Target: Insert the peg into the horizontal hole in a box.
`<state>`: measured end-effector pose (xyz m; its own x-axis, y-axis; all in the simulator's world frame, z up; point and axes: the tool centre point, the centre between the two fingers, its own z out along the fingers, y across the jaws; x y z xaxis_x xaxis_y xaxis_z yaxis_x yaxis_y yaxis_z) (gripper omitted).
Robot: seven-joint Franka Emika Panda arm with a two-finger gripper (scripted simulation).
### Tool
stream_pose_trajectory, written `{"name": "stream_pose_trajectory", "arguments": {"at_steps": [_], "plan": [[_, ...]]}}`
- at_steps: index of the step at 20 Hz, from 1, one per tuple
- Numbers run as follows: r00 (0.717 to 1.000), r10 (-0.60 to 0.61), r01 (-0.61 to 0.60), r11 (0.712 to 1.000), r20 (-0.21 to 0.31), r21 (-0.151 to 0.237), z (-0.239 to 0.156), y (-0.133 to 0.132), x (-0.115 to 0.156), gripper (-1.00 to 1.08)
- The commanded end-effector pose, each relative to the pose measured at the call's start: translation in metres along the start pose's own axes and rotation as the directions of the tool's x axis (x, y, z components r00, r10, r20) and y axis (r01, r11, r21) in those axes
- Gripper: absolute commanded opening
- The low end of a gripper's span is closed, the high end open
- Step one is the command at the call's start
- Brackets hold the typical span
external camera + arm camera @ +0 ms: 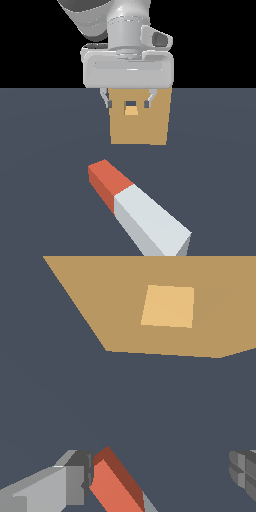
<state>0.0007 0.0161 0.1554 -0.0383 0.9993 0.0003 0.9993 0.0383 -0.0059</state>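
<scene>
The peg (135,207) lies flat on the dark floor, its red end pointing toward the box and its pale grey-white end toward the exterior camera. The tan-brown box (141,125) stands upright behind it, with the small square hole (130,108) in its facing side. My gripper (128,103) hangs open in front of the box's upper part, well above the peg and holding nothing. In the wrist view the peg's red end (112,486) shows close to one finger (70,483), and the box (100,301) with its lighter hole (168,306) lies beyond.
Dark grey floor (45,165) spreads around the box and peg. No other objects show. The arm's grey links rise out of the exterior view's upper edge.
</scene>
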Motion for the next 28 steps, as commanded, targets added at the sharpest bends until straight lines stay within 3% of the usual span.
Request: {"name": "stream_pose_trajectory", "arguments": {"at_steps": [1,14,28], "plan": [[1.000,0.000,0.000,1.000,0.000,0.000,0.000,0.000,0.000,1.00],[0.997,-0.076,0.076,0.997,0.000,-0.001,0.010,-0.005,-0.022,1.00],[0.955,-0.298,0.298,0.954,0.001,-0.003,0.040,-0.011,-0.091,1.00]]}}
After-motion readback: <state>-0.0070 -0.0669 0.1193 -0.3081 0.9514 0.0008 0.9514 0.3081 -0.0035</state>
